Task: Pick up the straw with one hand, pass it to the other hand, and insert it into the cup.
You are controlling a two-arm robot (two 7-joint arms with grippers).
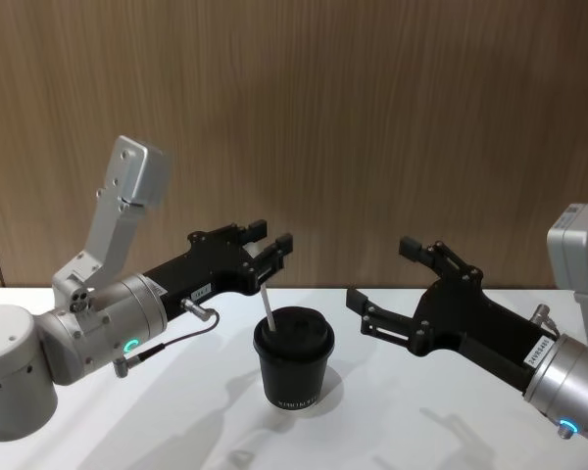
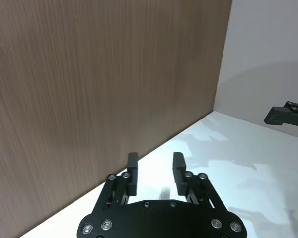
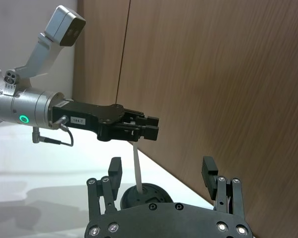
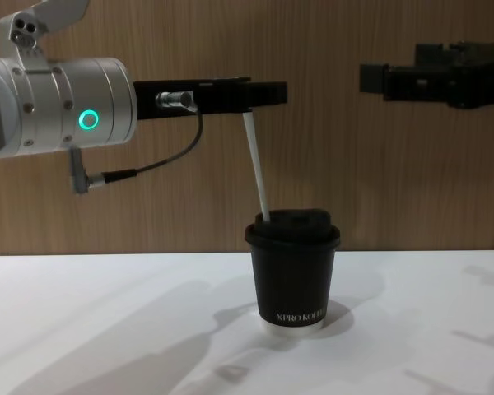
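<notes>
A thin white straw (image 4: 258, 177) stands tilted in the domed lid of a small black paper cup (image 4: 294, 280) on the white table (image 1: 176, 431). The left gripper (image 1: 271, 244) hovers beside its top, fingers apart. The right gripper (image 1: 382, 279) hangs open nearby, empty.

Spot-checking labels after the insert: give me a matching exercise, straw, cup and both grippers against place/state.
1 straw
2 cup
3 left gripper
4 right gripper

a open, raised, off to the cup's right
b upright on the white table
c leaning, lower end in the cup
d open, above the cup by the straw's top

Pairs: 1-c, 2-b, 3-d, 4-a
</notes>
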